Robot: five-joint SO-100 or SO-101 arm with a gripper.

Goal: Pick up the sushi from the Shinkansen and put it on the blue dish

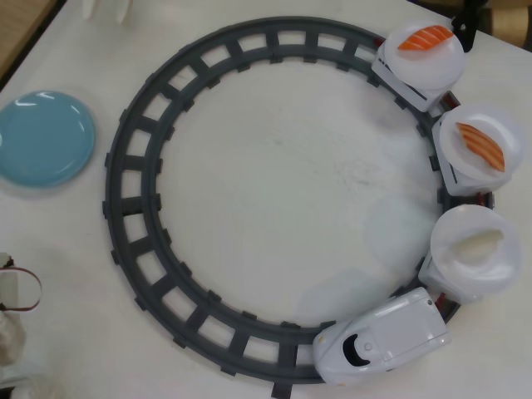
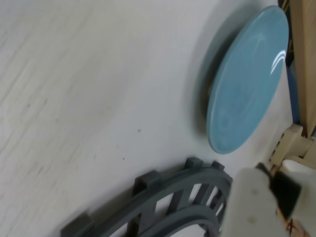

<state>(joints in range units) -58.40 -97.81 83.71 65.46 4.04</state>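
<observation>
a: where's the piece you're after?

b: in the overhead view the striped salmon sushi (image 1: 481, 146) lies on a white plate (image 1: 480, 140) on the train's middle car, at the right side of the track (image 1: 133, 208). a brighter salmon piece (image 1: 425, 38) rides the car above it and a pale piece (image 1: 477, 243) the car below, next to the train (image 1: 384, 337) engine. don't mix them up.

a: and the blue dish?

b: far left, well apart from the train (image 1: 43, 137), and bare. your wrist camera is pointed at it (image 2: 247, 81) with a bit of track (image 2: 163, 207) beside it.

a: how should you go in?

b: you have the whole ring to cross. come down over the middle car, line the jaws across the narrow sides of the piece, and close gently so the plate stays put.

a: the claw?

b: you can't tell. only a blurred pale part of the gripper (image 2: 256, 202) shows at the bottom right of the wrist view; the fingertips are cut off. nothing seems held.
</observation>
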